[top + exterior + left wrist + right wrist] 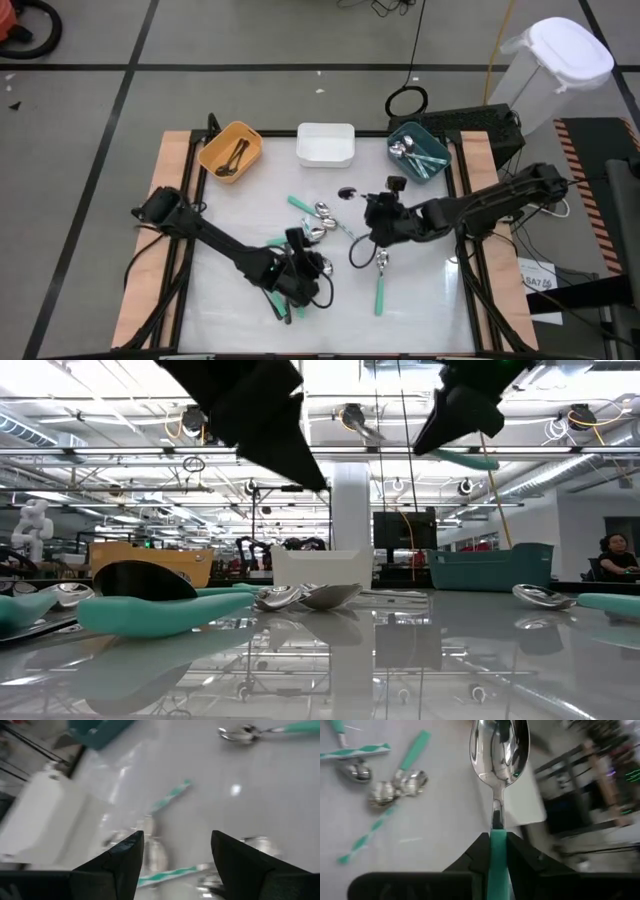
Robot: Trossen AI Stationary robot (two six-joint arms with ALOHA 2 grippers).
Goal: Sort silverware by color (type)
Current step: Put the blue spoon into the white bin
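Three bins line the far edge of the table (420,300): an orange bin (231,151) with a couple of dark-handled spoons in it, a white bin (325,144) that looks empty, and a teal bin (418,153) already holding a few mint-handled spoons. So the sorting is begun but, judging by what lies loose, well short of finished.

Several spoons remain on the tabletop. A cluster of shiny-bowled spoons (320,222) sits near the middle, with one mint-handled spoon (299,204) pointing out from it toward the far side, and more mint handles show partly hidden under the left arm near the front. Plain silver pieces are hard to pick out from above.

The right gripper (381,237) is just right of the table's centre, its fingers pinched narrowly on the mint handle of a mint-handled spoon (498,750); the right wrist view shows the bowl sticking out ahead of the jaws, and the low view suggests the spoon is lifted clear of the surface. Its likely destination is the white bin.

The left gripper (297,272) hovers over the spoons near the front-centre of the table with its fingers partly open and nothing between them.
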